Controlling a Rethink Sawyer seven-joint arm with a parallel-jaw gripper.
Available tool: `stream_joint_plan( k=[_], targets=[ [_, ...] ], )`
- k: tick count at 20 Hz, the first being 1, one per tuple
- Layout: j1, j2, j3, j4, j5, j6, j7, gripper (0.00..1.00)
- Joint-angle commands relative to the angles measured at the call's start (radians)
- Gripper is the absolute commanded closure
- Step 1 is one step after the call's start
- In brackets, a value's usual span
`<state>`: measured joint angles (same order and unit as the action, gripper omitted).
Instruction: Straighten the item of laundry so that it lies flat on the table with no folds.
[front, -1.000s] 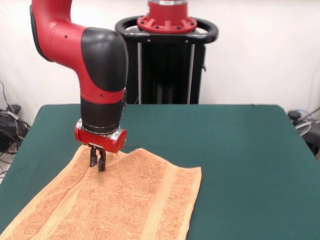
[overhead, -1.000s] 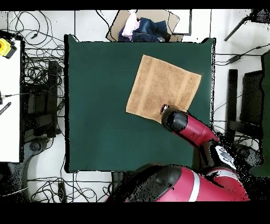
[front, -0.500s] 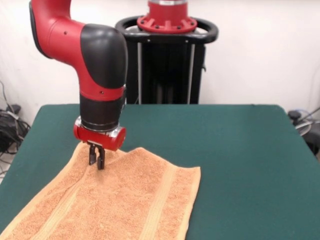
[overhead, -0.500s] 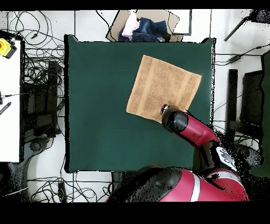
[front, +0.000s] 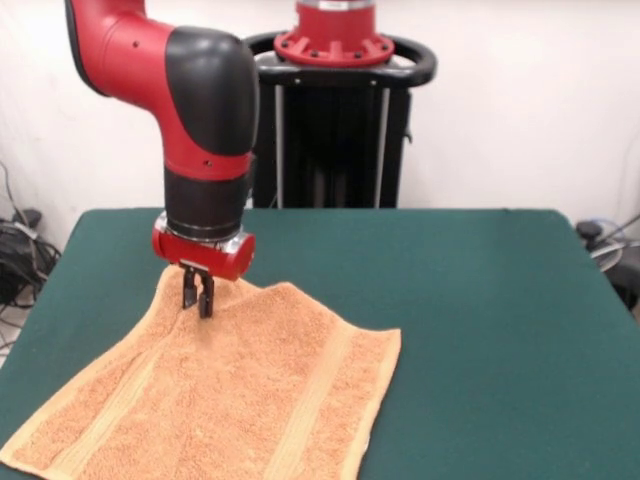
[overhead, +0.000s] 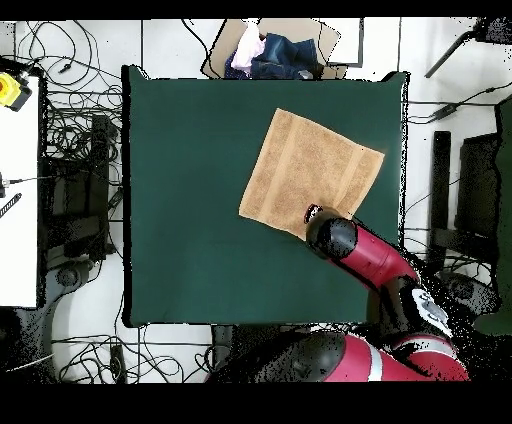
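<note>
One towel (front: 225, 390); one table (front: 480, 300); one arm (front: 195, 110) — one claw (front: 196, 297).

Green table (front: 480, 300); orange towel (front: 230, 400) lies on it

Your arm (front: 205, 110) comes down from the upper left of the front view, its red link bending at a black elbow into a wrist that points straight down. Below the wrist's red collar (front: 204, 255) hangs the end effector (front: 197, 301), its two dark fingers (front: 189, 291) drawn close together with almost no gap. From overhead, the arm (overhead: 365, 255) reaches diagonally up and to the left.
</note>
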<state>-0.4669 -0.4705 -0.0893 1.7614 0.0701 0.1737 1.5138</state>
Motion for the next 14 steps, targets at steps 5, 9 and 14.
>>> stream_joint_plan(
  k=[5, 9, 14],
  targets=[
    [-0.023, -0.040, -0.035, 0.128, -0.047, -0.052, 0.181, 1.00],
    [-0.012, -0.047, -0.045, 0.124, -0.041, -0.037, 0.178, 1.00],
    [0.012, -0.060, -0.065, 0.115, -0.032, -0.014, 0.177, 1.00]
  ],
)
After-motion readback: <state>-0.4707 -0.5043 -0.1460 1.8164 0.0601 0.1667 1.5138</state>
